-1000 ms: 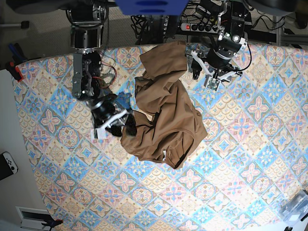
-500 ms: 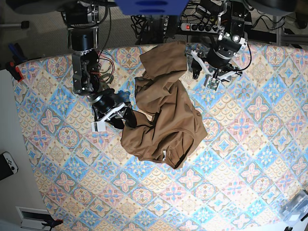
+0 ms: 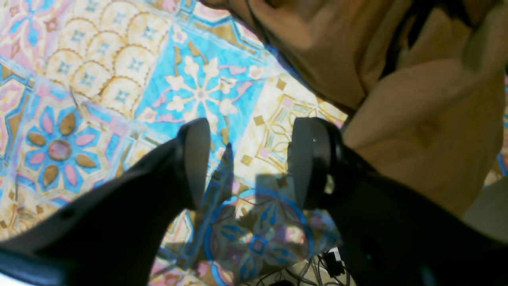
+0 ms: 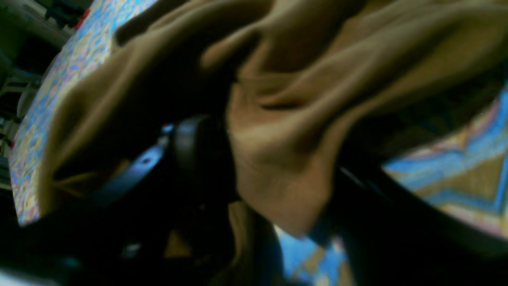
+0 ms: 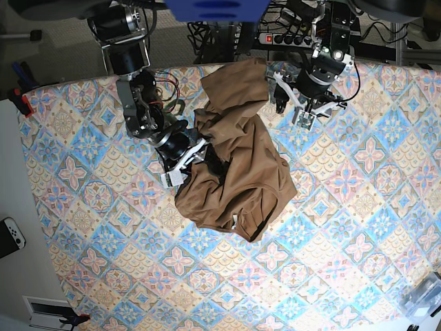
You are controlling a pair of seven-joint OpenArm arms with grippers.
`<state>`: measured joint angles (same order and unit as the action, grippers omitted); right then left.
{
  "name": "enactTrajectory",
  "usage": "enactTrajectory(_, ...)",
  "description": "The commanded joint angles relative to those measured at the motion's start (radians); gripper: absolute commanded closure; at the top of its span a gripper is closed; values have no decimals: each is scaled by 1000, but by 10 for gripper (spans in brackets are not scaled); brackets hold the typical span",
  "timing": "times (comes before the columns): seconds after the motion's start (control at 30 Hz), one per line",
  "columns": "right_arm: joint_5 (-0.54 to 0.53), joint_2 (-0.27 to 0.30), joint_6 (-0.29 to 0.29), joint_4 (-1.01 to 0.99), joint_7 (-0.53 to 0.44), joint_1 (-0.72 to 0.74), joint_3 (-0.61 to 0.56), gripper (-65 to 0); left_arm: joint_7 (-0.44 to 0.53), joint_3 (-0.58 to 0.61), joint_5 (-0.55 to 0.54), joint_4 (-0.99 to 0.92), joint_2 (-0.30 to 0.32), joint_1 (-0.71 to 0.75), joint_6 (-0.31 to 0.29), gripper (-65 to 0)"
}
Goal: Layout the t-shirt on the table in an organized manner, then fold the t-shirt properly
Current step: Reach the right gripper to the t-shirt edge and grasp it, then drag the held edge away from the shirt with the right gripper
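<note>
The brown t-shirt [image 5: 241,158] lies crumpled at the back middle of the patterned table [image 5: 331,234], with its small white tag [image 5: 235,222] near the front hem. My right gripper [image 5: 195,156] is pressed into the shirt's left edge. In the right wrist view its jaws stand apart [image 4: 274,167] with a fold of the t-shirt [image 4: 317,79] filling the gap. My left gripper [image 5: 295,105] hovers just right of the shirt's upper part. It is open [image 3: 250,163] over bare cloth, with nothing between the fingers and the t-shirt [image 3: 416,119] beside its right finger.
A power strip and cables [image 5: 286,38] hang past the table's far edge. A white controller [image 5: 10,234] lies off the left side, red-handled tools [image 5: 19,96] sit at the far left corner, and a clear plastic item [image 5: 424,293] is at the front right corner.
My right arm has swung right and back into the shirt's left edge, and its jaws have narrowed around a fold. The left arm has stayed put.
</note>
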<state>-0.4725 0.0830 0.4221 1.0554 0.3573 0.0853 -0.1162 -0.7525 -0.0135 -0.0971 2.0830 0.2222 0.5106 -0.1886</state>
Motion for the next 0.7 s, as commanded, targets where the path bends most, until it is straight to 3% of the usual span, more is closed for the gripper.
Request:
enactTrajectory(0.0,31,4,-9,-11,90,-12,-6,-244,17,-3,-3,17,3,1,1,-319)
enactTrajectory(0.13,31,8,-9,-11,90,-11,0,0,17,1,-5,17,3,1,1,-319)
enactTrajectory(0.27,30,47,-12,0,90,-11,28,0,17,1,-5,17,3,1,1,-319)
enactTrajectory(0.67,30,45,-12,303,222,-11,519,0,17,2,-2,15,3,3,1,-319)
